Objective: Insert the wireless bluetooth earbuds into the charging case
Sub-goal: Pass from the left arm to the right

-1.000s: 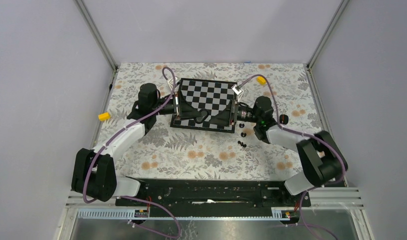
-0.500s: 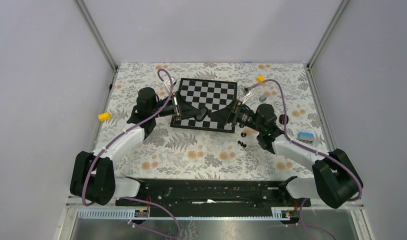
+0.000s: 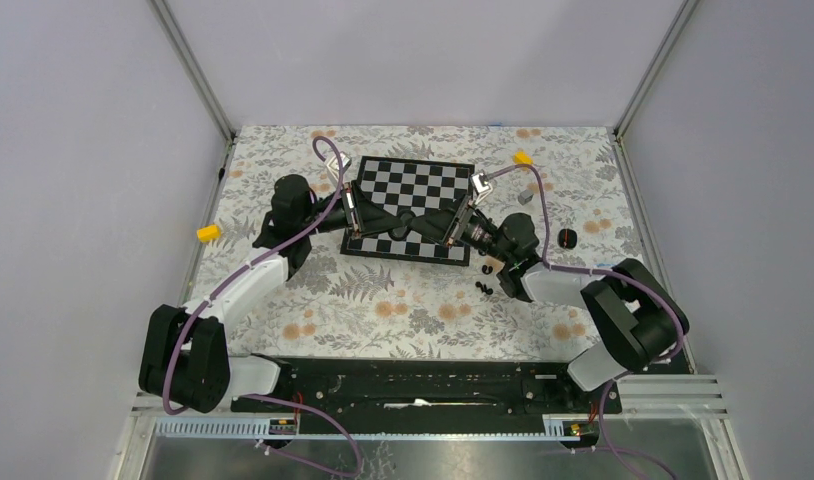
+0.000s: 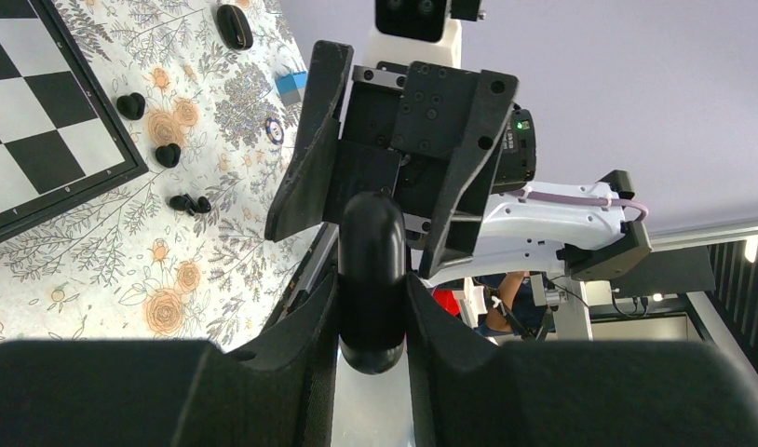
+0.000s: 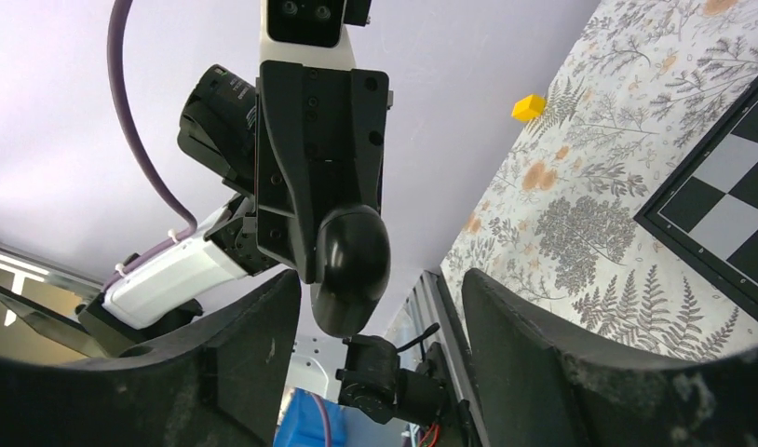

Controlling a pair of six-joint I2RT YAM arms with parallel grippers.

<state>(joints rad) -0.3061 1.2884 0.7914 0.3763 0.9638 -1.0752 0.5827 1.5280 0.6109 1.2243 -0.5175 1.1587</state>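
Note:
My left gripper (image 3: 400, 229) (image 4: 372, 321) is shut on the charging case (image 4: 371, 270), a black rounded pebble held edge-on above the chessboard (image 3: 413, 180). My right gripper (image 3: 432, 229) (image 5: 380, 349) is open and faces the left one. The case (image 5: 350, 265) hangs just in front of its spread jaws, not touching them. Several tiny black earbuds (image 3: 484, 288) lie on the floral cloth right of the board, below the right wrist. They also show in the left wrist view (image 4: 168, 155), with one more (image 4: 130, 105) and a pair (image 4: 190, 203).
A black oval object (image 3: 568, 238) lies right of the earbuds. A grey cube (image 3: 524, 197) and a yellow block (image 3: 522, 158) sit at the back right, and another yellow block (image 3: 208, 233) at the left. A small blue-grey block (image 4: 290, 86) and a silvery ring (image 4: 275, 130) lie on the cloth.
My right gripper has moved left, closer to the left gripper and the case, and its elbow has swung back and forth on the right. The left arm has barely moved.

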